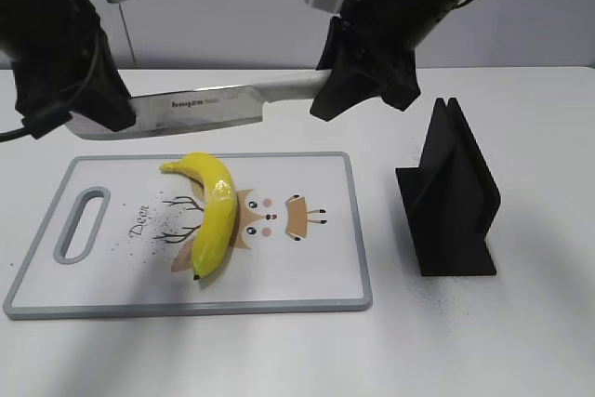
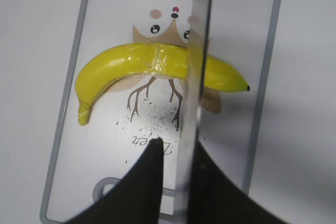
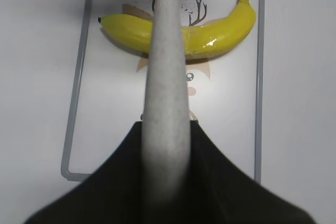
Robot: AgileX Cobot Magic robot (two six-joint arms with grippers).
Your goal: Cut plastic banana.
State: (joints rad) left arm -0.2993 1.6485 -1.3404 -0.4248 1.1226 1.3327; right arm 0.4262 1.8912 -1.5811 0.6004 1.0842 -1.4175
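- The plastic banana [image 1: 213, 212] lies free on the cutting board [image 1: 325, 276], across the printed deer face at the board's middle; nothing grips it.
- Judged handling: light, stiff, hollow-looking toy with a glossy skin, so likely slippery and prone to roll or skid under a blade. A taped band [image 2: 168, 62] wraps its middle; I take that as the joint where it parts.
- Best hold, in my judgement: pin one end to the board, away from the band.
- Long axis runs from the board's far edge to its near edge, bowed away from the handle slot [image 1: 81, 223]. Stem end is far, dark tip near.
- My right gripper [image 1: 358, 90] is clamped on the knife's handle [image 3: 167, 77].
- My left gripper [image 1: 79, 104] pinches the knife blade [image 1: 200, 107] tip.
- The knife hangs above the board's far edge, not touching the banana.
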